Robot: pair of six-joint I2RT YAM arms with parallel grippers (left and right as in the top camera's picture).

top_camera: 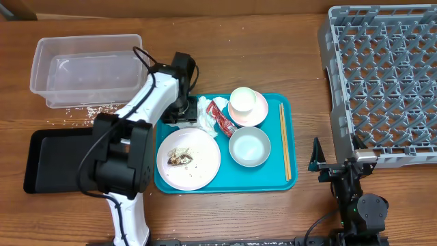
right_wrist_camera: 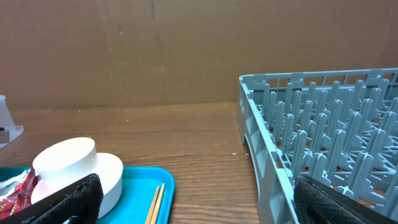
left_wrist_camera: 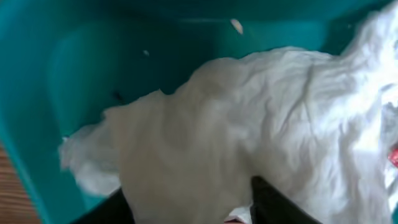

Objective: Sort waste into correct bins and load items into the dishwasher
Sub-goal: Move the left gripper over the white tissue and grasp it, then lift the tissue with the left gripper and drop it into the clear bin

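Note:
My left gripper [top_camera: 184, 115] is down at the teal tray's far left corner, half open, with the crumpled white tissue [top_camera: 205, 116] between its fingers. In the left wrist view the tissue [left_wrist_camera: 249, 118] fills the frame between both fingertips [left_wrist_camera: 189, 199]. The red wrapper [top_camera: 220, 116] lies beside the tissue. The white plate [top_camera: 201, 147] holds brown food scraps [top_camera: 181, 159]. A bowl [top_camera: 249, 146], a cup in a second bowl [top_camera: 247, 104] and the chopsticks [top_camera: 285, 140] are on the tray. My right gripper [top_camera: 321, 166] [right_wrist_camera: 205, 208] is open and empty, right of the tray.
The clear tub [top_camera: 85, 70] stands at the far left, with the black tray [top_camera: 48, 160] in front of it. Loose rice grains [top_camera: 82, 109] lie on the table between them. The grey dish rack [top_camera: 382, 82] [right_wrist_camera: 323, 124] is at the right. The teal tray [top_camera: 273, 181] sits in the middle.

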